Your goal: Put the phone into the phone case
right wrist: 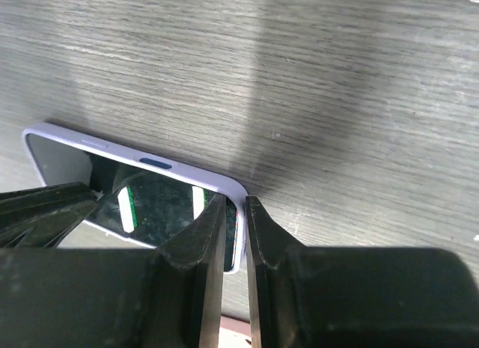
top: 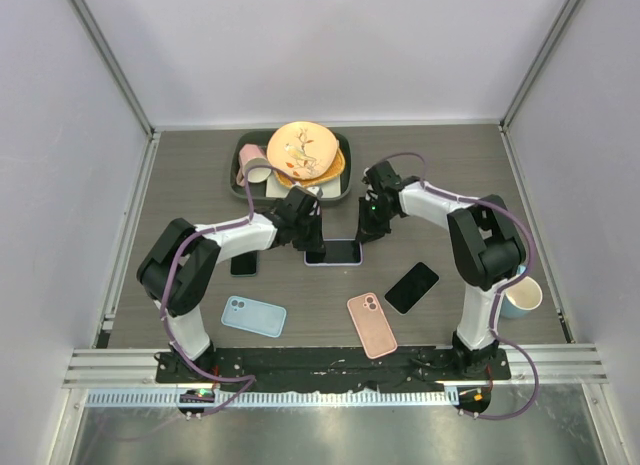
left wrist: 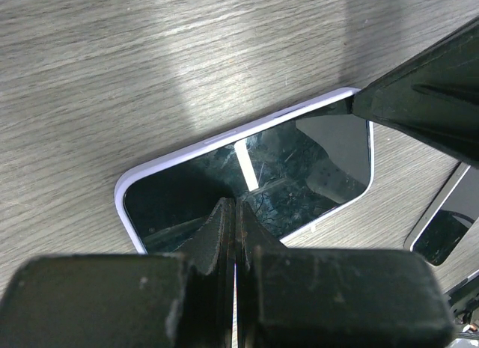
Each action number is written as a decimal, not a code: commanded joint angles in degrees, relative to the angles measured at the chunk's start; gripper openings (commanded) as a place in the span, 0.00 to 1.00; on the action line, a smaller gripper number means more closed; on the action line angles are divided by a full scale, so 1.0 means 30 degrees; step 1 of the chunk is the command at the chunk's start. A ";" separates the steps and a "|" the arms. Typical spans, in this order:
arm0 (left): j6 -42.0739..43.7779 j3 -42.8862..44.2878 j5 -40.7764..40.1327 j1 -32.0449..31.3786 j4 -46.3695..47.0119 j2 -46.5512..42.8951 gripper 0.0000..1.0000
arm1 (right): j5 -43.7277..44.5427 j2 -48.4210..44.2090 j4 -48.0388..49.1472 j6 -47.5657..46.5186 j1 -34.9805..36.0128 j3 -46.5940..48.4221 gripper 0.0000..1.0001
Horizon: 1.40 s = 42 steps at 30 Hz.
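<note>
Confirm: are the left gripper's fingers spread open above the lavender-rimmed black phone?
No: the left gripper has its fingers pressed together, no gap, over the lavender-rimmed black phone.

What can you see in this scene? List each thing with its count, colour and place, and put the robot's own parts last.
cased phone: 1, black screen in a lavender case, table centre
bare phones: 2, black, one right of centre, one by the left arm
empty cases: 2, light blue near left, pink near centre
tray: 1, dark, far centre
plate: 1, orange with a pattern, on the tray
pink cup: 1, on its side in the tray
pale cup: 1, right edge
table: 1, dark wood grain
left gripper: 1, black, shut, on the screen
right gripper: 1, black, fingers nearly together, at the phone's corner
</note>
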 commanded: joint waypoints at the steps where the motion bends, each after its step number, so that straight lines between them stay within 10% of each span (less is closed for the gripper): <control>1: 0.0681 -0.0205 -0.0994 -0.0041 -0.2075 0.0587 0.00 | 0.9447 0.2386 -0.1726 -0.1273 0.1897 -0.1673 0.10; 13: 0.0651 0.0000 -0.0382 -0.0012 -0.1373 0.0149 0.02 | 0.8928 -0.3002 0.0640 -0.1683 0.3364 -0.1643 0.12; 22: 0.0038 -0.1373 0.0676 0.0018 0.1642 -0.3856 0.40 | 0.3364 -0.7604 0.3221 -0.0308 0.2721 -0.2871 0.60; 30: -0.1895 -0.6203 0.2899 0.2504 0.4720 -0.8842 0.64 | -0.1296 -0.8163 0.4247 0.0747 0.1287 -0.5565 0.62; 42: -0.3273 -0.8379 0.5597 0.5057 0.5483 -0.8588 0.66 | -0.4259 -0.5297 0.6681 0.1481 -0.0415 -0.7357 0.52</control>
